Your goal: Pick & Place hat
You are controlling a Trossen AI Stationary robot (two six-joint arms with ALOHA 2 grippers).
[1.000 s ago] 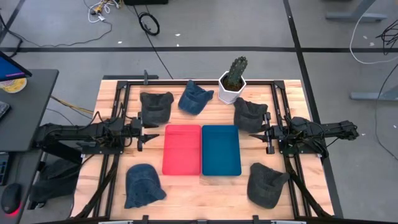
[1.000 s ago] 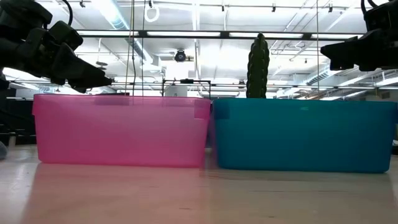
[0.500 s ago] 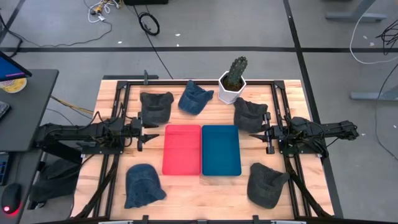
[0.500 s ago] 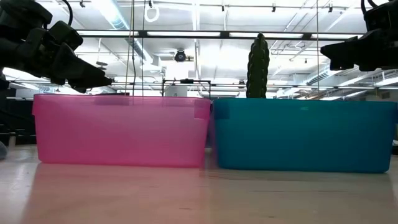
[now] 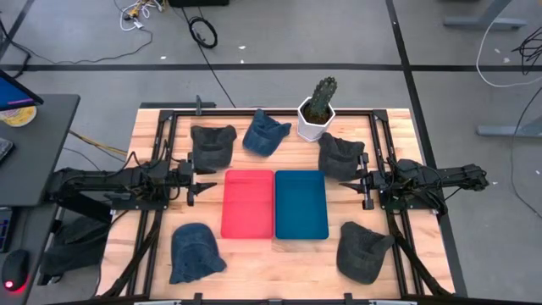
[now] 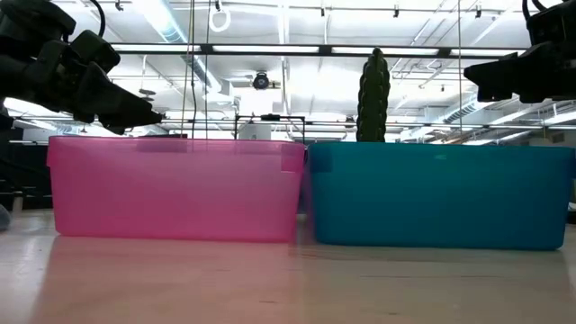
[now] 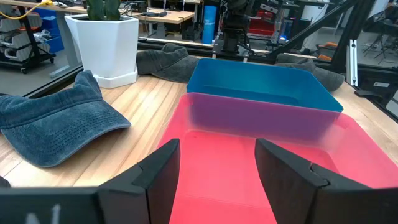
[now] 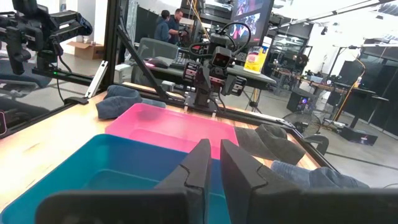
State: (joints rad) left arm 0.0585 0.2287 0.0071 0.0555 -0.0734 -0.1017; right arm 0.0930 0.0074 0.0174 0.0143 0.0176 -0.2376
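Five dark caps lie on the wooden table (image 5: 292,263) in the high view: one hat (image 5: 212,144) at the upper left of the board, a blue-toned one (image 5: 266,133) just right of it near the top centre, a third (image 5: 340,156) at the upper right, a fourth (image 5: 194,252) at the lower left and a fifth (image 5: 362,251) at the lower right. None is held by either arm. In the middle stand a red bin (image 5: 248,203) and a blue bin (image 5: 301,203), side by side and touching (both with nothing inside). A potted cactus (image 5: 318,108) sits at the top centre, between the blue-toned cap and the upper-right one. The left gripper (image 5: 203,180) hangs just left of the red bin, its fingers (image 7: 158,171) spread apart and grasping nothing. The right gripper (image 5: 359,181) hangs just right of the blue bin, its fingers (image 8: 200,163) nearly together with only a thin gap, gripping nothing.
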